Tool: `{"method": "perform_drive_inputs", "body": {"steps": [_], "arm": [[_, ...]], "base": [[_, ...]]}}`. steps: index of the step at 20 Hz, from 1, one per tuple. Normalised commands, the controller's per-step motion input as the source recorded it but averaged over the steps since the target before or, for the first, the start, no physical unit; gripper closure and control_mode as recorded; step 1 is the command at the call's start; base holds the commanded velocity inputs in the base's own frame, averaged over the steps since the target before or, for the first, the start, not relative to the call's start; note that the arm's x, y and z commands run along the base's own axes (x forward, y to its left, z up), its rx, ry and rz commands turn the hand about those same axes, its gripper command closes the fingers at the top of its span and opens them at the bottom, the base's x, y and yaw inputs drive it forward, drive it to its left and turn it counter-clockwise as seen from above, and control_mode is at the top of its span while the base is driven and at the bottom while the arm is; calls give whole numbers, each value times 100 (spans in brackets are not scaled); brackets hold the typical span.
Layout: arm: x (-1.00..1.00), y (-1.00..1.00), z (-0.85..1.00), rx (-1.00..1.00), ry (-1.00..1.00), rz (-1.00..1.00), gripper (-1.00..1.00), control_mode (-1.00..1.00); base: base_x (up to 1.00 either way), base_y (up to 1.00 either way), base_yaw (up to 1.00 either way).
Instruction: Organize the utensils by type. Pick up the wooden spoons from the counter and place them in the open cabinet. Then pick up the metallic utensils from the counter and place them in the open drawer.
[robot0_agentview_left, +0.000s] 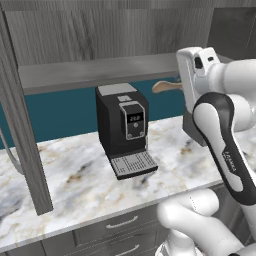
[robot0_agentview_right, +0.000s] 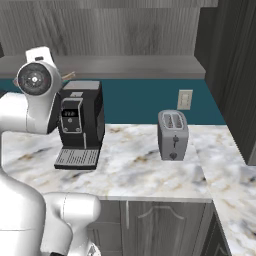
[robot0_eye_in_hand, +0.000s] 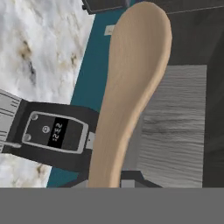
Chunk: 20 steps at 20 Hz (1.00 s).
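My gripper (robot0_eye_in_hand: 107, 181) is shut on the handle of a light tan wooden spoon (robot0_eye_in_hand: 131, 87), whose oval bowl points away from the hand. In the left base view the spoon's bowl (robot0_agentview_left: 165, 86) sticks out to the left of the white hand, just under the front edge of the open cabinet's grey shelf (robot0_agentview_left: 100, 72). A sliver of the spoon (robot0_agentview_right: 67, 76) shows beside the wrist in the right base view, level with the shelf (robot0_agentview_right: 125, 65). The marble counter (robot0_agentview_left: 75, 175) lies below. The metallic utensils and the open drawer are out of view.
A black coffee machine (robot0_agentview_left: 122, 125) stands on the counter lower than the spoon and to its left in the left base view. A silver toaster (robot0_agentview_right: 172, 134) sits further right, below a wall outlet (robot0_agentview_right: 184, 99). The cabinet's open door (robot0_agentview_left: 25, 140) hangs at the left. Shut drawer fronts (robot0_agentview_left: 120, 222) run under the counter.
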Motion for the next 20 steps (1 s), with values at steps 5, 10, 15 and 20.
{"method": "perform_drive_inputs", "body": {"steps": [5, 10, 15, 20], "arm": [[55, 10, 22, -4, -5, 4, 100, -100], [54, 11, 26, -6, 0, 0, 100, -100], [50, 17, 21, -8, 0, 0, 100, -100], [38, 16, 4, -12, 0, 0, 100, -100]], "base": [[0, 0, 0], [0, 0, 0], [0, 0, 0], [0, 0, 0]]}}
